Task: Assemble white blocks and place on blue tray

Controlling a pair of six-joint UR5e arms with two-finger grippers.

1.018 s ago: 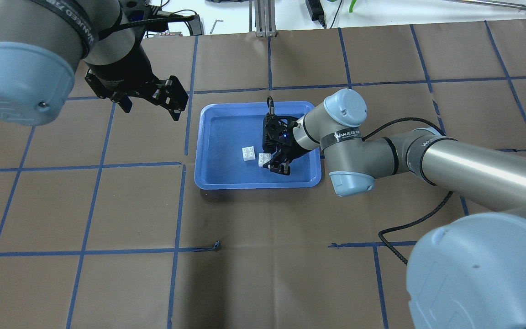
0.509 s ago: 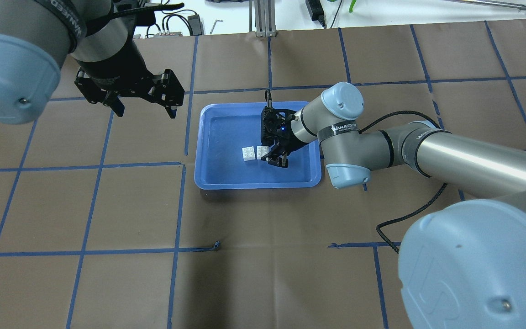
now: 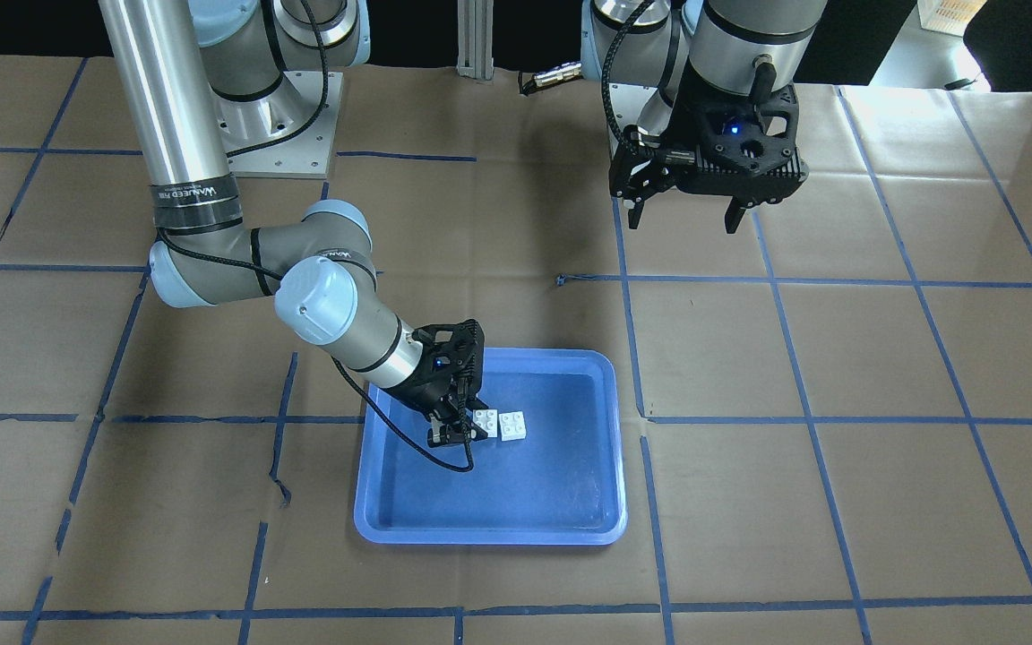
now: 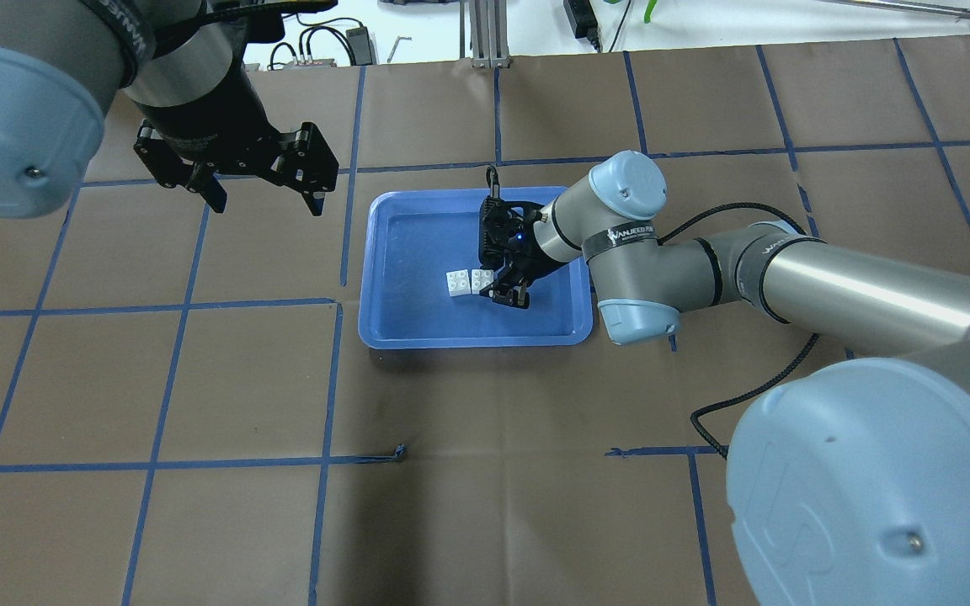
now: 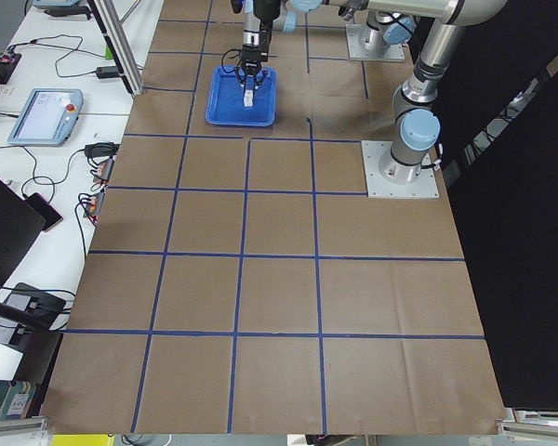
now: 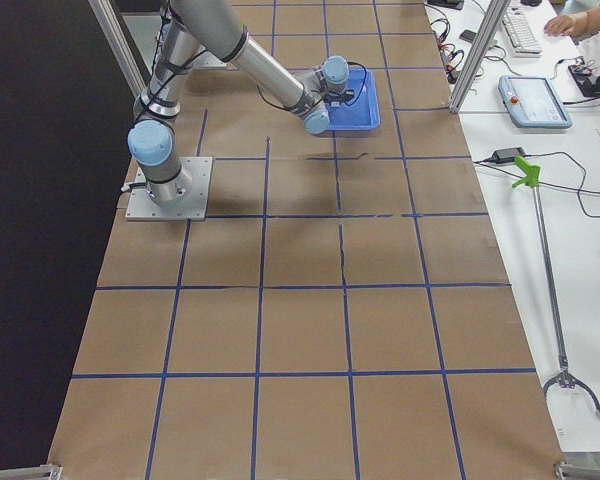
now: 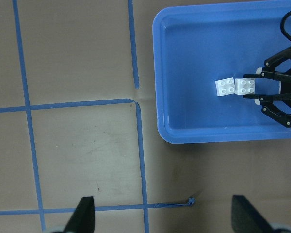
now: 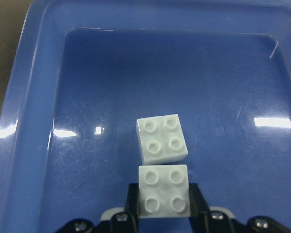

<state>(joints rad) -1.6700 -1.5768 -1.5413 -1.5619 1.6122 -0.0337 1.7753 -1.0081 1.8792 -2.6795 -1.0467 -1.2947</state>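
Two white blocks lie side by side inside the blue tray (image 4: pixel 384 337). The free block (image 4: pixel 456 283) is on the tray floor. My right gripper (image 4: pixel 487 284) is shut on the other white block (image 4: pixel 480 279), low in the tray, up against the free one. In the right wrist view the held block (image 8: pixel 164 187) sits between the fingers (image 8: pixel 196 196), with the free block (image 8: pixel 162 138) just beyond it, slightly turned. My left gripper (image 4: pixel 264 200) is open and empty, above the table to the left of the tray.
Brown paper with blue tape lines (image 4: pixel 329 379) covers the table. The right arm's elbow (image 4: pixel 632 252) and its black cable (image 4: pixel 754 404) hang over the tray's right edge. Cables and a metal post (image 4: pixel 485 34) are at the far edge.
My right gripper has moved its white block a little toward the far edge, still next to the free block. My left gripper has drawn back a little, up and to the left.
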